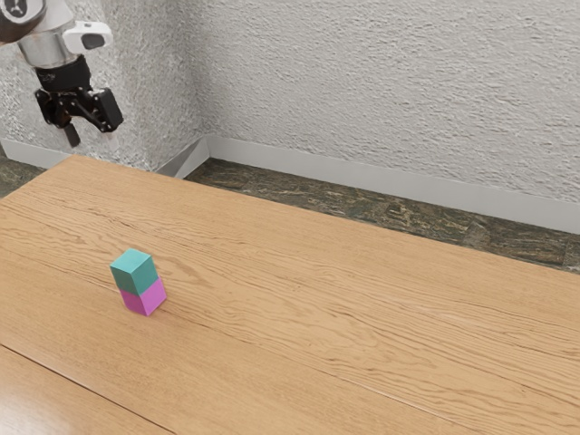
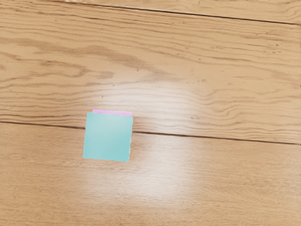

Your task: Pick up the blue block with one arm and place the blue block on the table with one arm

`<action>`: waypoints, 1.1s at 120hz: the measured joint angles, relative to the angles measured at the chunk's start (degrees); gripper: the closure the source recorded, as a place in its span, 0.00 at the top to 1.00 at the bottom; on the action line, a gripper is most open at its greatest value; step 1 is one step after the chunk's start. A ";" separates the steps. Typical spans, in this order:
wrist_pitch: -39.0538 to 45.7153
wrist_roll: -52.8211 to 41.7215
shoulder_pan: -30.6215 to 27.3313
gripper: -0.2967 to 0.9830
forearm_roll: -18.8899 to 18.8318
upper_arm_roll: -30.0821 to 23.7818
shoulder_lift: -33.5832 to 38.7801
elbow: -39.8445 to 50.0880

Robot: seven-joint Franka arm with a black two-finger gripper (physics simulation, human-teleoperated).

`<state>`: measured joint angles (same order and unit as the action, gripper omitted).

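Gripper (image 1: 92,130) is spread wide and empty, well apart from the blue block (image 1: 134,273), which sits on the pink block (image 1: 144,298). I'd centre up, come straight down and pinch just the top one, otherwise you'll probably drag the lower one.
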<state>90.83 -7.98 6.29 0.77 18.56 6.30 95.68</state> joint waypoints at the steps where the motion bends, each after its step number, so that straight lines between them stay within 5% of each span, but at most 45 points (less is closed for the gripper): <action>1: 0.07 0.00 0.02 0.75 -0.05 -0.01 0.00 0.01; 12: 0.94 0.06 -0.60 0.75 -0.41 0.00 0.54 1.61; 47: 16.72 1.24 -5.06 0.75 -5.67 -1.68 9.08 29.84; 92: 39.29 0.57 -5.61 0.75 -8.13 -1.96 -4.44 31.88; 132: 46.62 -0.40 -4.36 0.74 -6.28 -2.27 -7.35 33.71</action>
<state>137.44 -8.38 1.93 -5.51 16.29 -1.05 129.39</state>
